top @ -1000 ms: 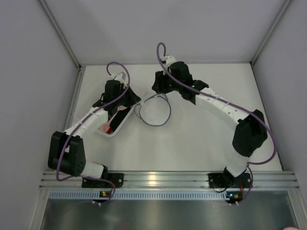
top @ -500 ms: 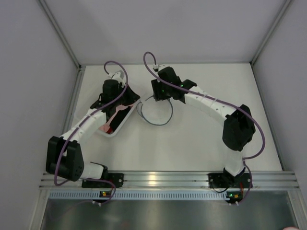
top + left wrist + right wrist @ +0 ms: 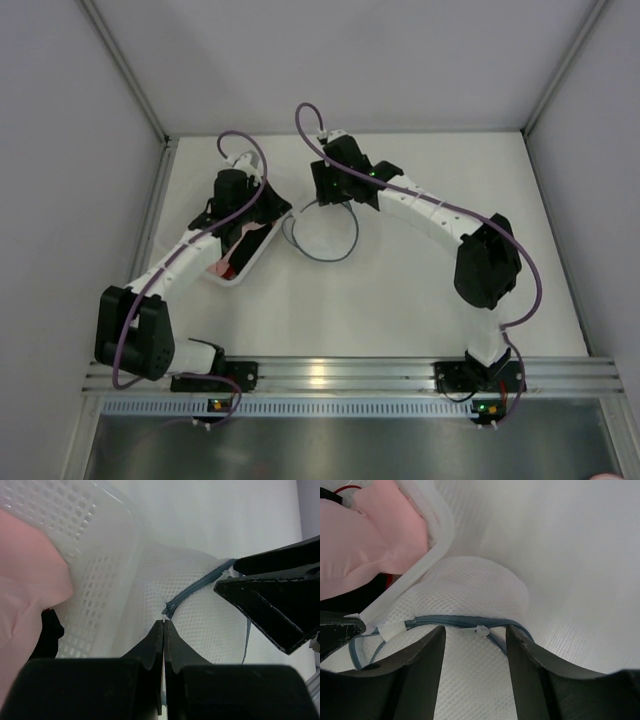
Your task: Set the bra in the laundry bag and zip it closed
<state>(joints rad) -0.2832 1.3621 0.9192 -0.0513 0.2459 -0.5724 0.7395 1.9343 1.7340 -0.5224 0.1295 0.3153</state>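
where it domes, the laundry bag (image 3: 470,592) is white mesh.

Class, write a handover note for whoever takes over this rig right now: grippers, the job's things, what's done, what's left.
Left gripper shut, pinching the laundry bag at its zipper edge.
Right gripper open, straddling the zipper pull, not gripping.
Bag rests against the bin; bra not visible, probably inside.
Left: grasp pull, finish zipping; closure so far unclear.

No legible text, no labels (anywhere)
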